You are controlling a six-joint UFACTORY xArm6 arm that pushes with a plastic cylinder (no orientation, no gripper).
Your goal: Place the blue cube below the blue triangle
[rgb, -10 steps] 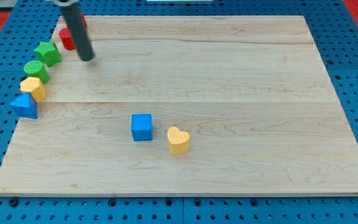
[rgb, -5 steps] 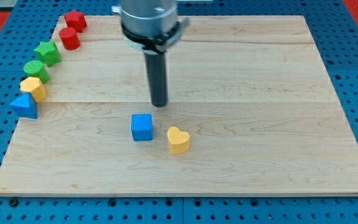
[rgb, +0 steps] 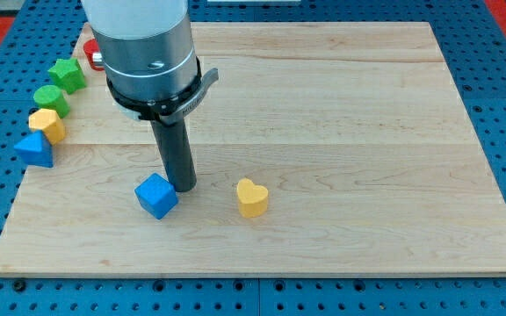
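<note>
The blue cube point(rgb: 156, 195) lies on the wooden board point(rgb: 341, 132), left of the board's middle and turned at an angle. My tip point(rgb: 184, 188) touches the cube's upper right side. The blue triangle point(rgb: 35, 148) sits at the board's left edge, well to the left of the cube and a little higher in the view.
Along the left edge above the blue triangle stand a yellow block point(rgb: 47, 124), a green round block point(rgb: 52, 98) and a green star point(rgb: 67, 75). A red block point(rgb: 94, 56) is partly hidden behind the arm. A yellow heart point(rgb: 252, 198) lies right of my tip.
My tip came from the view's top left, swung to the middle, then went down and left onto the blue cube. The cube slid left and down and turned.
</note>
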